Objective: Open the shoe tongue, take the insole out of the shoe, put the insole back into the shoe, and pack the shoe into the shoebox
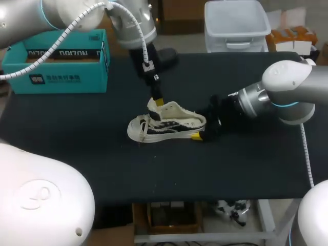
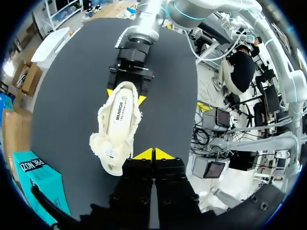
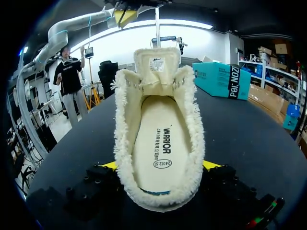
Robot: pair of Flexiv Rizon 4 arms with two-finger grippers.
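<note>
Two grippers attend the shoe [image 1: 166, 125] at table [image 1: 246, 164] centre: right gripper [image 1: 199, 132] clamps the heel; left gripper [image 2: 153, 154], tips together, sits above the tongue [image 3: 156, 67]. Likely light, soft fabric; grip tongue's top edge.

Head camera sits high behind, looking down on the whole worktop [image 1: 230, 164]; left wrist camera looks straight down on the shoe [image 2: 117, 129] from fairly near; right wrist camera lies low, very close at its heel, facing lengthwise; all share the shoe.
</note>
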